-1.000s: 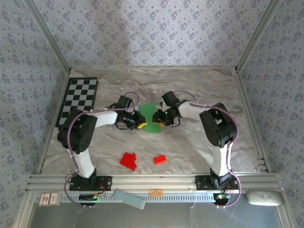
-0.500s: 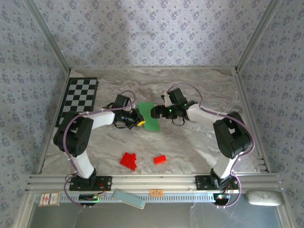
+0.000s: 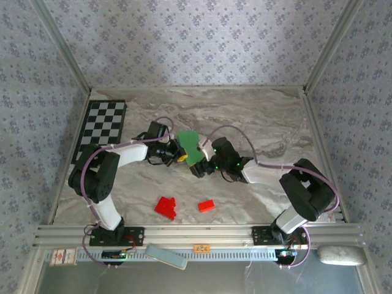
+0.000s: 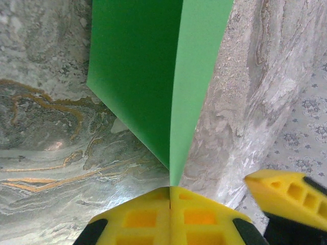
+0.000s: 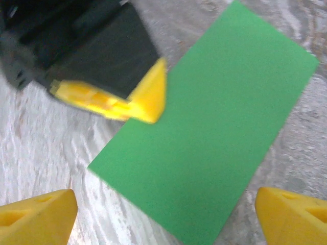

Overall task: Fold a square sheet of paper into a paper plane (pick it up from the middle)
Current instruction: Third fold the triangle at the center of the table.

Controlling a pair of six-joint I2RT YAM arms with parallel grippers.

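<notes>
One square sheet of paper (image 4: 135, 71), folded, pinched in L gripper (image 4: 170, 193), R gripper (image 5: 163, 210) spread wide above it

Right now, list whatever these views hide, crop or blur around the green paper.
- Left wrist: folded green paper runs off the top edge; far end unseen.
- Top: right gripper hides the paper's near right part.
- Right wrist: left gripper blurred; its pinch point unclear.

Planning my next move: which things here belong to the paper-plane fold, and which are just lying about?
In the job: green paper sheet, folded, pinched in the left gripper; right gripper, open near it.
Lying about: red blocks; checkered board.
</notes>
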